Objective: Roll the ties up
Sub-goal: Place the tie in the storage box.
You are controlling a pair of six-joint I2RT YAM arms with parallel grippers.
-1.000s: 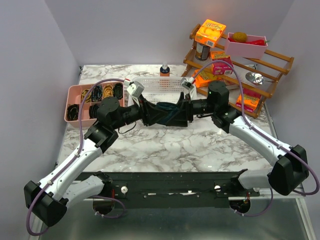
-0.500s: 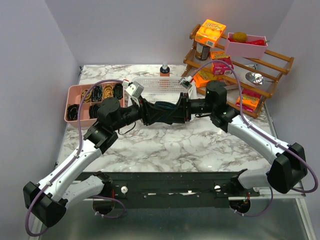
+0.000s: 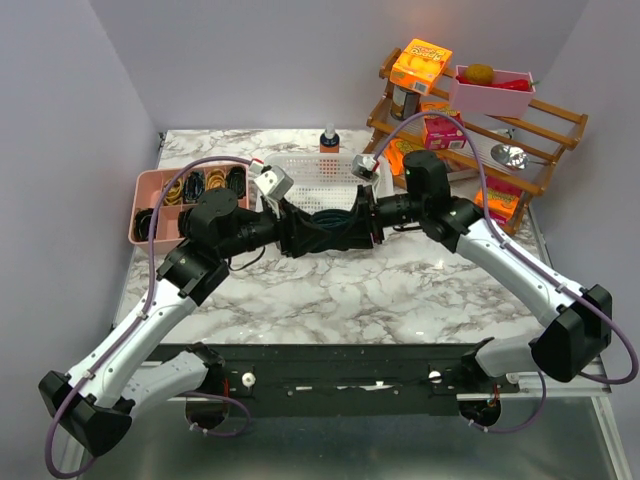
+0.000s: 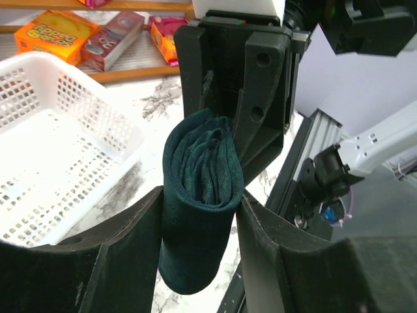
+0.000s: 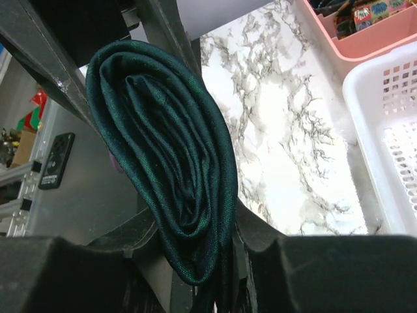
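The tie (image 3: 325, 222) is already wound into a fat, flattened coil. It hangs clear of the table (image 3: 400, 290), just in front of the basket (image 3: 320, 172), held between both arms. My left gripper (image 4: 199, 225) is opening around the roll, one finger on each flat side, with the coil between them. The right gripper (image 3: 362, 220) meets it head-on. In its wrist view the bottom of the coil is tucked between its fingers, so I read it as clamped on the tie.

The tie looks light, soft and slick, with a satin sheen. I expect the layers to slide and spring open if the pressure drops. The safe hold is across the flat faces of the coil, squeezing all the turns together. I would not grip by the outer edge, where a single wrap could peel away.

Against a second ago, the coil has hardly moved. The right arm's elbow has swung left toward the basket, and the left forearm has drawn back toward the pink tray (image 3: 146, 205). The bundle between the grippers looks tighter.
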